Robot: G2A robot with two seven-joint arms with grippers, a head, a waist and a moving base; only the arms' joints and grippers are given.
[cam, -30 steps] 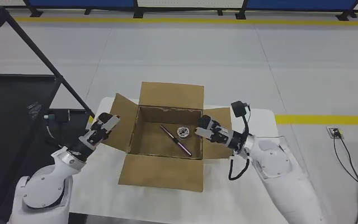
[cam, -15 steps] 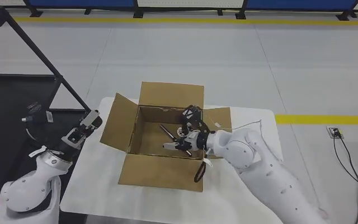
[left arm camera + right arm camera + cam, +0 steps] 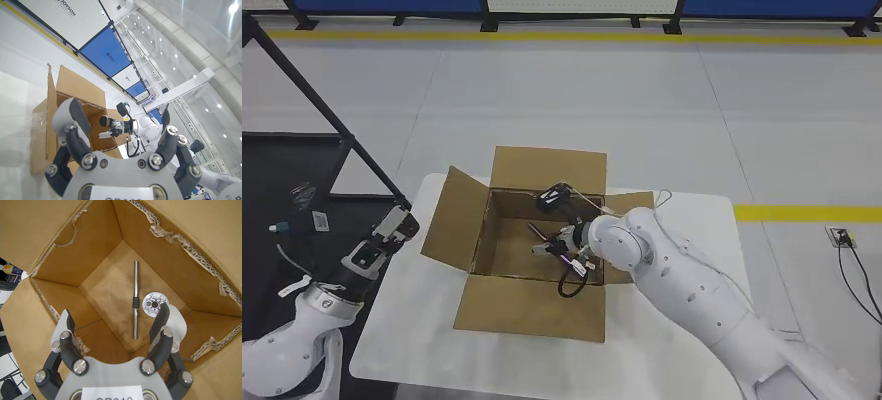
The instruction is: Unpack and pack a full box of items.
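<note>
now the right gripper (image 3: pixel 116 311) has dipped into the box (image 3: pixel 532 310), fingers wide above the rod (image 3: pixel 135 298) and disc (image 3: pixel 152 302), ready to unpack. the left gripper (image 3: pixel 121 109), wide and empty, backed away.

Top view: overhead, facing down onto the cardboard box (image 3: pixel 532 305). Right wrist view: close, looking into the box. Left wrist view: low, outside it, tilted upward. All share the box.

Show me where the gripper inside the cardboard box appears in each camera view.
Top view: the right gripper is inside the open cardboard box.
Left wrist view: farther off, dipping into the box's open top.
Right wrist view: its open fingers frame the rod on the box floor.
Shared landmark: the box's torn flap edges.
</note>
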